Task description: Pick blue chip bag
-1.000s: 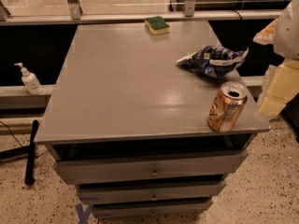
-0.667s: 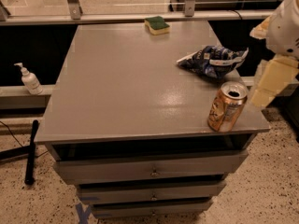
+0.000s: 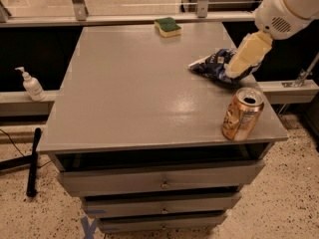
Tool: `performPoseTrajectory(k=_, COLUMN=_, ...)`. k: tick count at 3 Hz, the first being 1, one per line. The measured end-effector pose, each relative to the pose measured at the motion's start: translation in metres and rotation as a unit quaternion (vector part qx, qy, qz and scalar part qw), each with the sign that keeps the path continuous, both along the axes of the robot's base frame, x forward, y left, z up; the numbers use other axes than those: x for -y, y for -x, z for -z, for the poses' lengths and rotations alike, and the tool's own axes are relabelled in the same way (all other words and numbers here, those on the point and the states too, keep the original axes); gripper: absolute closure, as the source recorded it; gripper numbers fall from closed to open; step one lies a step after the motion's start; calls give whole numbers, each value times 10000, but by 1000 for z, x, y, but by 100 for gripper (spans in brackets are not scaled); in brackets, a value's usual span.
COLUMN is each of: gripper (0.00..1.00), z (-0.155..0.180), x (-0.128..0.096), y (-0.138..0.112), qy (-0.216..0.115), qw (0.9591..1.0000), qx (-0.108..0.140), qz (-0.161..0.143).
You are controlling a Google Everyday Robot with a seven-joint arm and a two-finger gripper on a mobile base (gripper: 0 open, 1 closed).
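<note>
The blue chip bag (image 3: 211, 64), crumpled dark-blue foil with white print, lies on the right side of the grey cabinet top (image 3: 134, 88). My gripper (image 3: 240, 66), cream-coloured below a white arm, reaches down from the upper right and sits over the bag's right end, covering that part of it. I cannot tell whether it touches the bag. The orange-gold drink can (image 3: 242, 113) stands upright near the front right corner, in front of the bag.
A green-and-yellow sponge (image 3: 167, 26) lies at the back edge of the top. Drawers (image 3: 159, 183) are below the top. A soap bottle (image 3: 32, 85) stands on a ledge at left. A black pole (image 3: 32, 161) lies on the speckled floor.
My arm has swung left from beside the can at the cabinet's right edge to over the chip bag's right end. The bag, can and sponge have not moved.
</note>
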State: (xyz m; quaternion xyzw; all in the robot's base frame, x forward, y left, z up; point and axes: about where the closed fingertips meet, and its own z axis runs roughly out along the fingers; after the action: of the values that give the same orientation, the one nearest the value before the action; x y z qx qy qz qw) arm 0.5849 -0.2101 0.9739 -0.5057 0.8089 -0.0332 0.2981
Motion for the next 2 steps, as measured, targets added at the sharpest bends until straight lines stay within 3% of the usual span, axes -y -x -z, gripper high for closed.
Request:
performPoseTrajectory(k=1, gripper=0, z=18, x=-1, y=-44, qy=-590, qw=9967, qx=44, qz=547)
performPoseTrajectory(k=2, gripper=0, z=44, x=4, y=-69, qy=-835, qw=9923, qx=7, qz=918)
